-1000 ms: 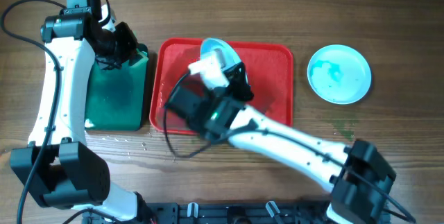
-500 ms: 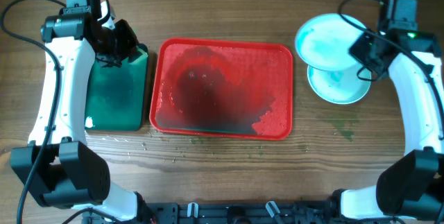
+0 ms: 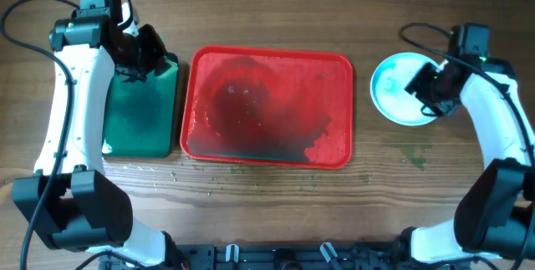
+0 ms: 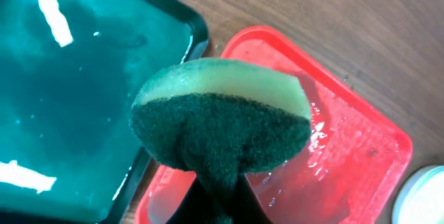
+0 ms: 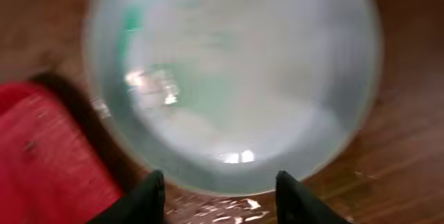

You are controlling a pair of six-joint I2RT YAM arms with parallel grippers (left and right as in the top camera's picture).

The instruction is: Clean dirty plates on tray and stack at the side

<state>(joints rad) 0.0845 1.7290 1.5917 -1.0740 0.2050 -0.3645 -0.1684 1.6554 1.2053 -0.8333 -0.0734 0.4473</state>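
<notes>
The plates (image 3: 394,94) lie as a stack on the table at the right, turquoise-rimmed with green tint; how many are in it cannot be told. The top plate fills the right wrist view (image 5: 236,71). My right gripper (image 3: 429,86) hovers over the stack's right side, open and empty (image 5: 220,195). The red tray (image 3: 267,107) sits in the middle, wet with a dark smear and no plates on it. My left gripper (image 3: 144,53) is above the dark green tray's far end, shut on a green-and-yellow sponge (image 4: 222,120).
The dark green tray (image 3: 138,115) holds water and lies just left of the red tray (image 4: 347,161). Water droplets (image 3: 167,174) dot the table in front of both trays. A green smear (image 3: 414,153) marks the wood in front of the plates.
My right arm carried a plate from the red tray to the right, set it on the stack and opened. The left arm has not moved.
</notes>
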